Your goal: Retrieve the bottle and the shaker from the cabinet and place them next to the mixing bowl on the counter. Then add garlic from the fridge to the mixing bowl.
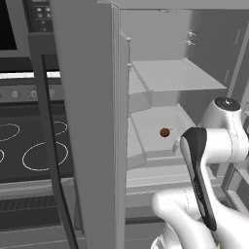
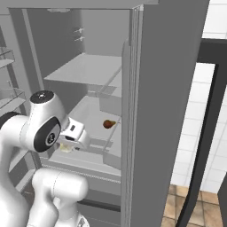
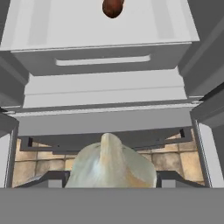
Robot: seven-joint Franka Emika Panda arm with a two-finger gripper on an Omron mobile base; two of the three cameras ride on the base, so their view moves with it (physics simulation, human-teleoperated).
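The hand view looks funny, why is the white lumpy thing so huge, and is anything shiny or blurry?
Hand view: the garlic sits right at the lens, so it looms big; soft, even light, no glare. Left base view: the small brown item is sharp, with flat grey shading inside the fridge. Right base view: slightly soft edges, faint shadows.

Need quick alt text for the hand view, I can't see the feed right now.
A pale garlic bulb sits between the finger tips of the gripper, close to the camera. Beyond it are the fridge's grey-white drawer fronts, with a small reddish-brown item on the shelf above and tan floor tiles below.
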